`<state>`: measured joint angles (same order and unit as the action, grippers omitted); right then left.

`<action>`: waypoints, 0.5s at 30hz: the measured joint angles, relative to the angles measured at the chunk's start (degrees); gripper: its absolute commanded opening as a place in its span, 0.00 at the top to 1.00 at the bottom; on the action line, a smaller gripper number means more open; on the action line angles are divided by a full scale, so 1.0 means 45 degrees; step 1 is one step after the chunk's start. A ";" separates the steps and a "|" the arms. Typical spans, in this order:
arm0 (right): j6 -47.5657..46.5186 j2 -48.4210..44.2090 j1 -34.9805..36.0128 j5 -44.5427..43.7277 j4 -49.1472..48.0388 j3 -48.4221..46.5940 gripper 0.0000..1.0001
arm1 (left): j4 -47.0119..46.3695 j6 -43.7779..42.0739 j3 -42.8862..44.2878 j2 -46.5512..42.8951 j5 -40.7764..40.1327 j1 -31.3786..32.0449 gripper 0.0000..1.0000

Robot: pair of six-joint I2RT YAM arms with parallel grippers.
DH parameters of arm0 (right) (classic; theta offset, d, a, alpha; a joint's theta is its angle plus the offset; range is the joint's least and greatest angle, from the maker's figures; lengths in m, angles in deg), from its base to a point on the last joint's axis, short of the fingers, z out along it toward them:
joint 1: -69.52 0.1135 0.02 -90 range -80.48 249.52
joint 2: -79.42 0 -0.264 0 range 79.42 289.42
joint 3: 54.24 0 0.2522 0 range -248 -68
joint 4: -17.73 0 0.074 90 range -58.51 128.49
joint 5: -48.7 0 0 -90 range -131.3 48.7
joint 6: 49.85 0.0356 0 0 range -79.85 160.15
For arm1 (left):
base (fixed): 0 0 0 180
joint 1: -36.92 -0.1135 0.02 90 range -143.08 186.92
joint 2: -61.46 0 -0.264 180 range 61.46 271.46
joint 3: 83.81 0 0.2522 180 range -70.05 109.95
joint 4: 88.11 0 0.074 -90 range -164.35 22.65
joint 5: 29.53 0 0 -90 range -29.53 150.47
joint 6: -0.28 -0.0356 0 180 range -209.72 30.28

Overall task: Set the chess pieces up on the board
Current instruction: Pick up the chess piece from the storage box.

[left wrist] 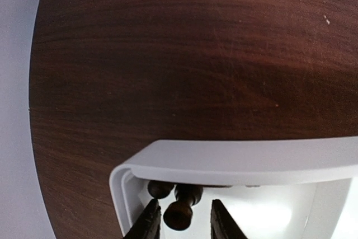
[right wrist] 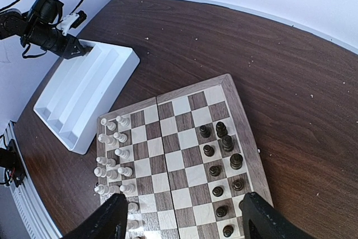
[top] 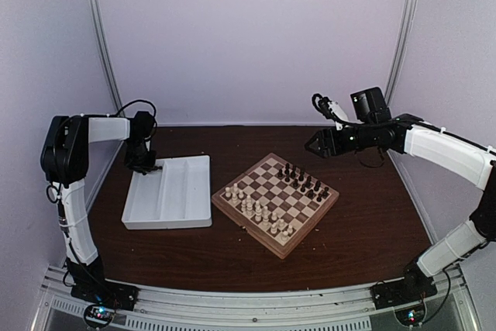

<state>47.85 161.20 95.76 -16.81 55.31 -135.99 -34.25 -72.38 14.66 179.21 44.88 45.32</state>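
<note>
Black fingers (left wrist: 150,223) of the left gripper (left wrist: 183,222) stood nearest in its wrist view, lowered into the far corner of the white rectangular compartment tray (left wrist: 235,159). They were partly open and straddled a dark brown turned chess piece (left wrist: 179,212) lying on its side. A gap showed on one side of it, so it looked bracketed rather than clamped. A second dark piece (left wrist: 159,188) lay just behind, against the tray wall, which probably explained the narrow jaw spacing: only one piece should come up.

The right gripper (right wrist: 187,222) hung above the square wooden checkered chessboard (right wrist: 247,121), its jaws wide apart and holding nothing. It seemed parked clear of the pieces so as not to topple them.

On that board, the dark brown chess pieces (top: 302,180) stood clustered in the two rows along the far right side. The cream-white chess pieces (top: 256,208) crowded the opposite side, some off their squares. The board sat turned diagonally on the dark wooden table (top: 372,222), just beside the tray, which kept the carry short. Judging by the pieces in the tray, the dark side was not yet complete.
</note>
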 measured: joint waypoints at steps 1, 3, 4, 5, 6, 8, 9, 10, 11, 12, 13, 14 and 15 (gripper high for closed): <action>0.0000 0.0000 0.0000 0.0005 0.0000 0.0000 0.27 | -0.0141 0.0044 -0.0019 0.0000 -0.0068 0.0000 0.70; 0.0000 0.0005 0.0000 0.0000 0.0005 -0.0005 0.27 | -0.0398 0.0131 -0.0063 0.0000 -0.0121 0.0000 0.72; 0.0000 0.0019 0.0000 0.0000 0.0010 -0.0019 0.27 | -0.0539 0.0165 -0.0078 0.0000 -0.0151 0.0000 0.74; 0.0000 0.0049 0.0000 0.0005 0.0015 -0.0044 0.27 | -0.0641 0.0199 -0.0078 0.0000 -0.0155 0.0000 0.75; 0.0000 0.0087 0.0000 0.0005 0.0024 -0.0073 0.27 | -0.0738 0.0243 -0.0078 0.0000 -0.0160 0.0000 0.78; 0.0000 0.0175 0.0000 0.0015 0.0053 -0.0121 0.27 | -0.0894 0.0311 -0.0078 0.0000 -0.0160 0.0000 0.82; 0.0000 0.0214 0.0000 0.0029 0.0092 -0.0165 0.27 | -0.0928 0.0321 -0.0078 0.0000 -0.0165 0.0000 0.84; -0.0005 0.0233 0.0000 0.0034 0.0102 -0.0180 0.27 | -0.0933 0.0335 -0.0078 0.0000 -0.0160 0.0000 0.85; -0.0005 0.0243 0.0000 0.0044 0.0117 -0.0194 0.27 | -0.0933 0.0364 -0.0078 0.0000 -0.0155 0.0000 0.86; -0.0005 0.0243 0.0000 0.0039 0.0126 -0.0204 0.27 | -0.0933 0.0379 -0.0078 0.0000 -0.0155 0.0000 0.87; -0.0005 0.0243 0.0000 0.0044 0.0146 -0.0219 0.27 | -0.0923 0.0403 -0.0078 0.0000 -0.0155 0.0000 0.89; -0.0005 0.0243 0.0000 0.0044 0.0151 -0.0223 0.27 | -0.0913 0.0413 -0.0078 0.0000 -0.0155 0.0000 0.92; -0.0005 0.0243 0.0000 0.0044 0.0170 -0.0228 0.27 | -0.0908 0.0427 -0.0078 0.0000 -0.0155 0.0000 0.93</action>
<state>47.83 162.29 95.76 -16.61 56.07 -137.01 -38.34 -70.45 14.31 179.21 44.18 45.32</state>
